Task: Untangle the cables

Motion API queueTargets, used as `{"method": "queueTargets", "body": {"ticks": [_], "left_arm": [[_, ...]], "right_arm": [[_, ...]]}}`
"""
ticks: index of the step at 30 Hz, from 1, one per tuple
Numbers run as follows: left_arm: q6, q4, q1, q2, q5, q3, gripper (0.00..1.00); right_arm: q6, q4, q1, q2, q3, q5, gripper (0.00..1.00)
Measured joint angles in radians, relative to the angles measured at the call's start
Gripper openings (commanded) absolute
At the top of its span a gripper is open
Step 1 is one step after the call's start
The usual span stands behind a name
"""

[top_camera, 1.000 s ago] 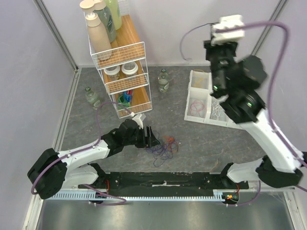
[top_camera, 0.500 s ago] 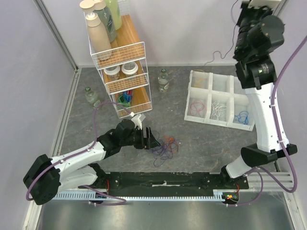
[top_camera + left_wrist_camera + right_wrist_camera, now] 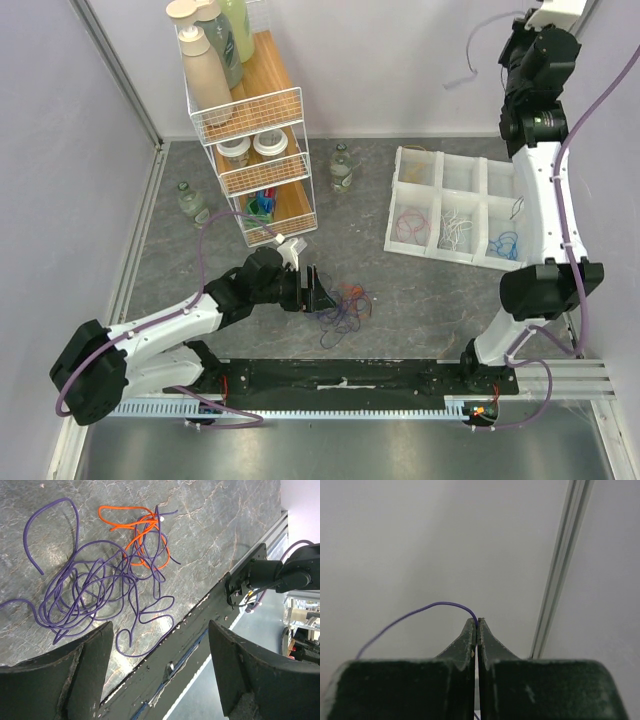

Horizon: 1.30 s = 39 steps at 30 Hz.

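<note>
A tangle of cables (image 3: pixel 342 305) lies on the grey table near the front middle. In the left wrist view it is a looping purple cable (image 3: pixel 95 590) crossed with an orange cable (image 3: pixel 140 535). My left gripper (image 3: pixel 318 290) is low, just left of the tangle, open and empty, and the pile lies beyond its fingertips (image 3: pixel 160 627). My right gripper (image 3: pixel 520 40) is raised high at the back right, against the wall. It is shut on a thin purple cable (image 3: pixel 420 611) that arcs left from its tips (image 3: pixel 477 622). The strand also shows in the top view (image 3: pixel 470 65).
A white compartment tray (image 3: pixel 400 200) at the right holds pink, white and blue cable loops. A wire shelf rack (image 3: pixel 250 130) with bottles stands at the back left. Two small glass bottles (image 3: pixel 341 170) (image 3: pixel 192 200) stand on the table. A black rail (image 3: pixel 340 375) runs along the near edge.
My right arm has swung down and back from over the tray to high against the back wall, carrying the purple cable. My left arm has barely moved.
</note>
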Motion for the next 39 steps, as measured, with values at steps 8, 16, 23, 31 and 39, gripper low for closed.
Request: {"method": "queueTargets", "body": {"ticks": [8,16,23,31,39], "left_arm": [[0.000,-0.008,0.000,-0.009,0.004,0.000,0.83],[0.000,-0.011,0.000,-0.024,0.004,0.000,0.83],[0.000,-0.029,0.000,-0.049,0.003,0.000,0.83],[0.000,-0.051,0.000,-0.086,0.003,0.000,0.83],[0.000,-0.084,0.000,-0.120,0.000,0.000,0.83]], "right_arm": [[0.092,-0.060,-0.097,0.072,0.004,-0.075,0.00],[0.105,-0.032,-0.103,0.076,0.268,-0.102,0.00],[0.129,0.016,-0.111,0.087,0.320,-0.123,0.00],[0.146,0.090,-0.111,0.100,0.021,-0.153,0.00],[0.185,0.109,-0.111,0.096,-0.299,-0.177,0.00]]}}
